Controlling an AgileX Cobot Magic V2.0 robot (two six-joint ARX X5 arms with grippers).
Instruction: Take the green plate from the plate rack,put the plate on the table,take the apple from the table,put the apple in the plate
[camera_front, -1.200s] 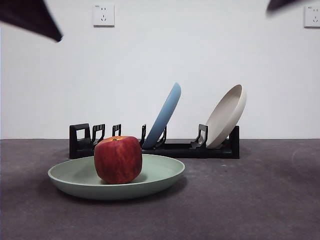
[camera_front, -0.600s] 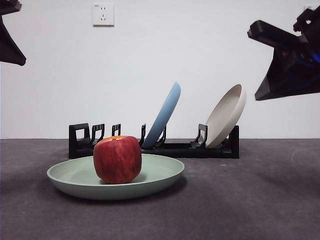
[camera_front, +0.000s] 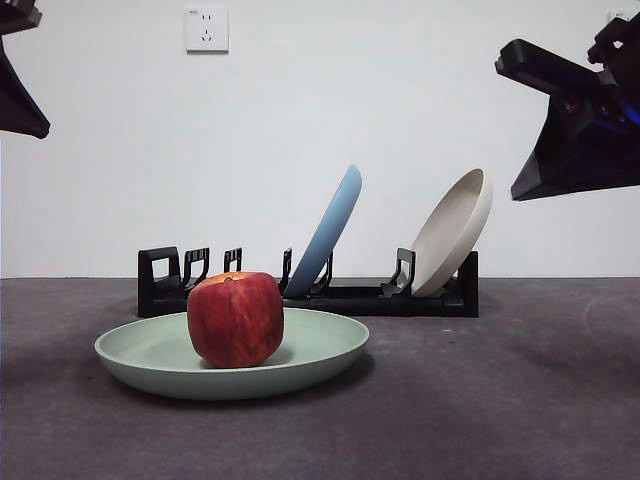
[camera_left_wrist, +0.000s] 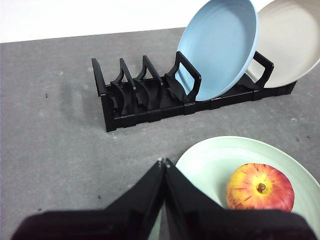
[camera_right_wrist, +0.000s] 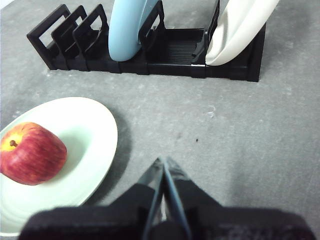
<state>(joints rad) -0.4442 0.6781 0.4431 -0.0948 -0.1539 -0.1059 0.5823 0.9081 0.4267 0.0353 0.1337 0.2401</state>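
On table (camera_front: 520, 400), in front of plate rack (camera_front: 340, 296): green plate (camera_front: 150, 362) flat, apple (camera_front: 236, 319) resting in it. Task looks complete, nothing left. Left gripper (camera_left_wrist: 164, 162) raised beside plate, jaws pressed together, empty. Right gripper (camera_right_wrist: 163, 161) raised over bare table, jaws together, empty.

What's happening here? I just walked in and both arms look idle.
Nothing is being handled. The blocky red apple sits in the wide pale green plate on the dark grey table. Both the left claw and the right claw are shut, empty and raised. A blue plate and a beige plate lean in the black plate rack.
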